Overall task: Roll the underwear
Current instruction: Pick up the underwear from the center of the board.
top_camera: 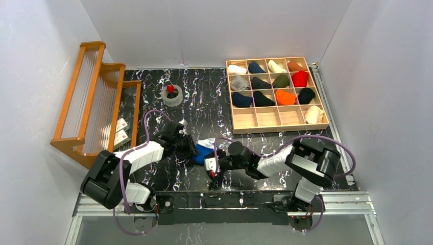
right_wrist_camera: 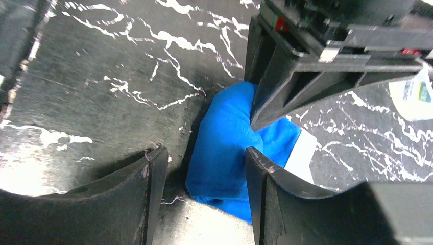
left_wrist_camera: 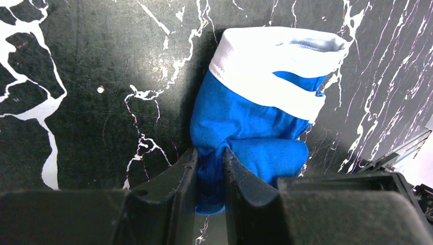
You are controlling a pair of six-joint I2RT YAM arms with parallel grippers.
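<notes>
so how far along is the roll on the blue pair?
Done: blue underwear is bunched into a loose bundle. In hand: left gripper pinches its blue end; right gripper straddles it, jaws apart. Left: tighten the roll, then probably stow it in the wooden tray, whose near row looks mostly empty.

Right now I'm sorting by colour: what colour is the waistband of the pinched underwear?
White waistband, blue underwear; left wrist view shows it best.
</notes>
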